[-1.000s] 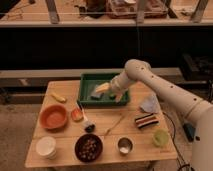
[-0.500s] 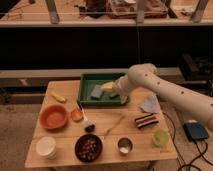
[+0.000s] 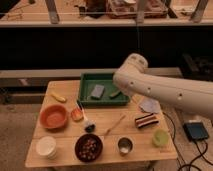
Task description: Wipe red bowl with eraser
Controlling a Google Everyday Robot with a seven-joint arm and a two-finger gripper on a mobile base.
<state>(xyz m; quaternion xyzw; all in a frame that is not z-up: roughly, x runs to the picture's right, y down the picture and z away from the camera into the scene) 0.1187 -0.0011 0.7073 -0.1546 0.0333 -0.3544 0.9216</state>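
Green tray (image 3: pixel 83 91) holds flat grey-blue pad (image 3: pixel 97 91); round red bowl (image 3: pixel 53 116), striped eraser (image 3: pixel 146 120) well apart; gripper hidden behind arm (image 3: pixel 165 92), jaws spread.

We are holding our single white arm (image 3: pixel 167 92) out over the desk (image 3: pixel 145 146), reaching in from beyond its right edge toward its back middle. The thick forearm is slanting up and to the left across the desk's right half. It is ending in a big rounded joint (image 3: pixel 131 74) that is hanging above the back of the desk. The gripper is sitting out of sight behind that joint, over the desk's far middle part, with its fingers standing spread wide apart.
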